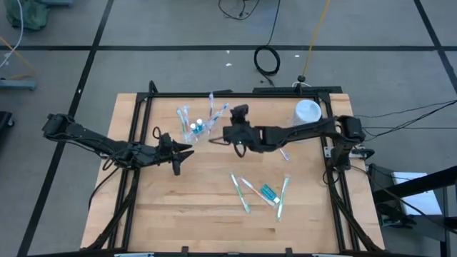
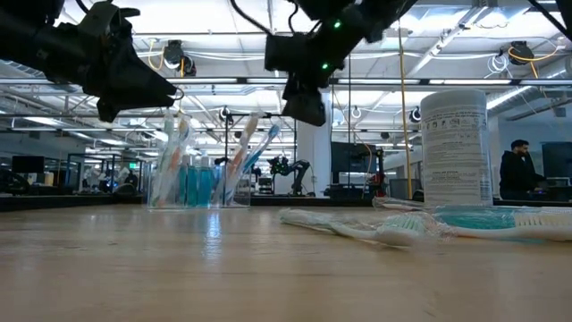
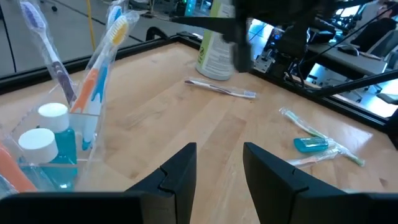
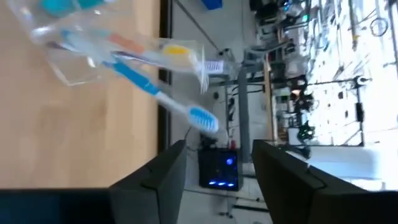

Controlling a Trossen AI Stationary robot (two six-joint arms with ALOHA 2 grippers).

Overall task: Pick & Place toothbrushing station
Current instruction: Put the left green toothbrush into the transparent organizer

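Note:
The small clear cup (image 1: pixel 194 129) stands on the table toward the far side, with several toothbrushes (image 1: pixel 214 108) leaning on its rim and two teal tubes with white caps (image 3: pixel 43 146) inside. More toothbrushes (image 1: pixel 240 193) and a teal tube (image 1: pixel 268 191) lie flat toward the near right. My left gripper (image 1: pixel 184 151) hovers open just on the near-left side of the cup, nothing between its fingers (image 3: pixel 180 174). My right gripper (image 1: pixel 223 135) hangs open above the table just right of the cup, also with nothing in it (image 4: pixel 217 168).
A tall white lidded container (image 1: pixel 308 111) stands at the far right. One toothbrush (image 1: pixel 283 152) lies under my right arm. A black frame (image 1: pixel 136 114) borders the table. Bare wood lies at the near left (image 1: pixel 171 214).

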